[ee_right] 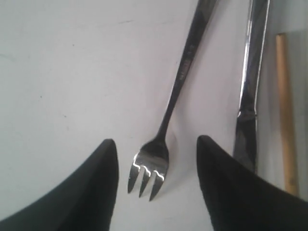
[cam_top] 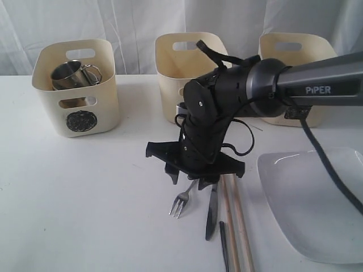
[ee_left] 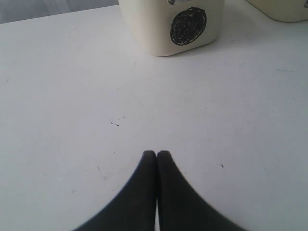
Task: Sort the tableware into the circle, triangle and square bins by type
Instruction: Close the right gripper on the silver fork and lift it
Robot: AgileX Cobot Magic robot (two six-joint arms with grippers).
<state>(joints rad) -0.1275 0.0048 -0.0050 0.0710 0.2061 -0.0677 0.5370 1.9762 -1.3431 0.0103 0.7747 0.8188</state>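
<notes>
Matte black hand flanks slim glossy steel fork.

Glossy steel fork & knife; matt wood chopsticks.

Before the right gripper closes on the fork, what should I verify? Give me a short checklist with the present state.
1. Right gripper open: ok.
2. Fork between its fingers: ok, the tines lie there.
3. Knife clear of the fingers: cannot tell, one finger overlaps it in the wrist view.
4. Left gripper out of the way: ok, shut above the table.
5. Target bin identified: cannot tell, only the circle bin shows its whole mark.
</notes>
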